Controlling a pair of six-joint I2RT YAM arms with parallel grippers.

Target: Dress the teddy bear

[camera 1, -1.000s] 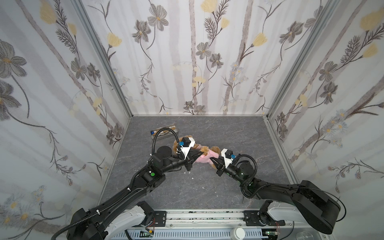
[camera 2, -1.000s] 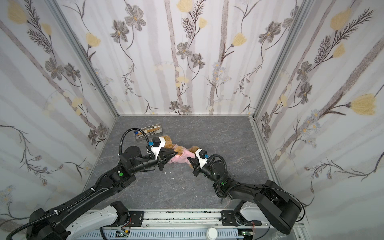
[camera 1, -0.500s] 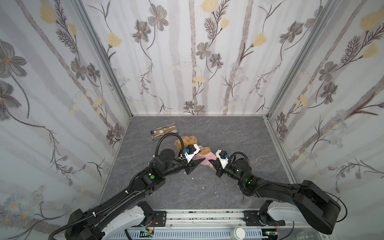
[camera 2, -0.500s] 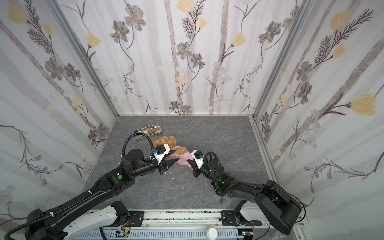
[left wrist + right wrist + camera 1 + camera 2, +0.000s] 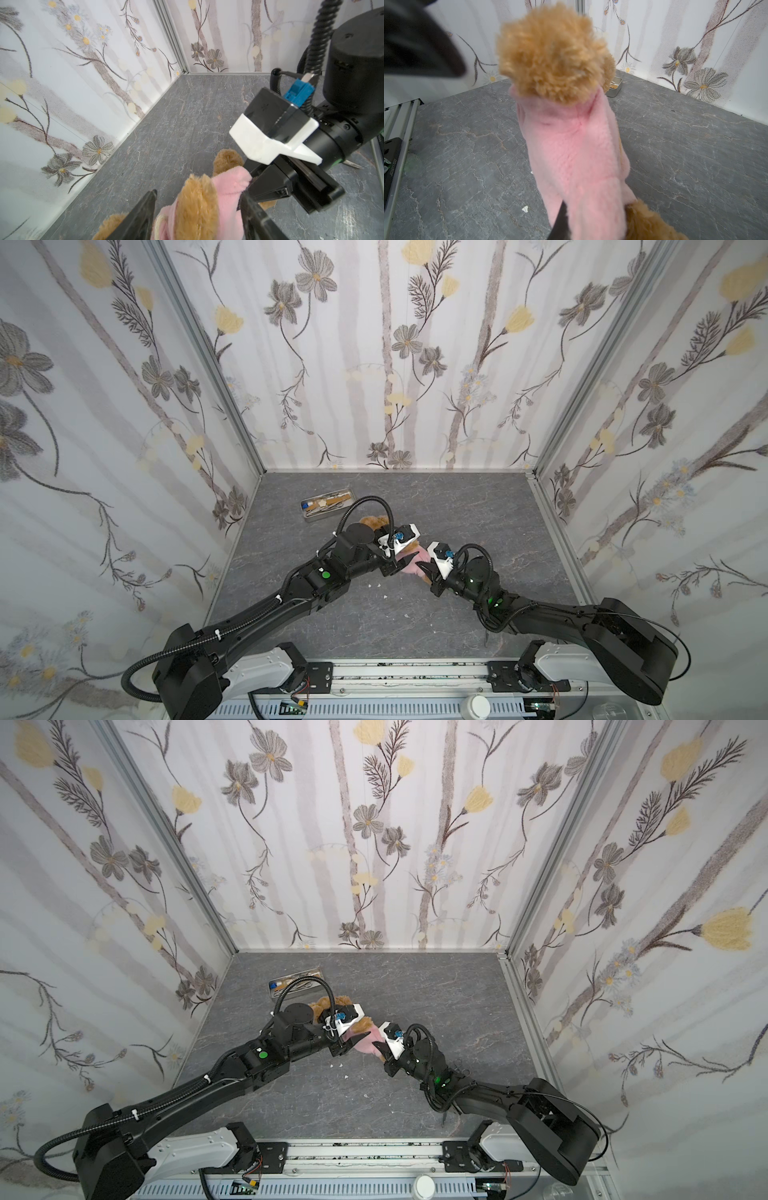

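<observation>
Left wrist view: my left gripper (image 5: 198,192), jaws newly parted, straddles teddy bear (image 5: 197,214) held above table (image 5: 187,124). My right gripper (image 5: 250,184) stays pinched on pink shirt (image 5: 228,187). Shirt covers torso; dressing judged nearly done.

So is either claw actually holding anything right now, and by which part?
Only the right gripper: it pinches the pink shirt near its lower hem, on the teddy bear. The left gripper stands open astride the bear, gripping nothing.
</observation>
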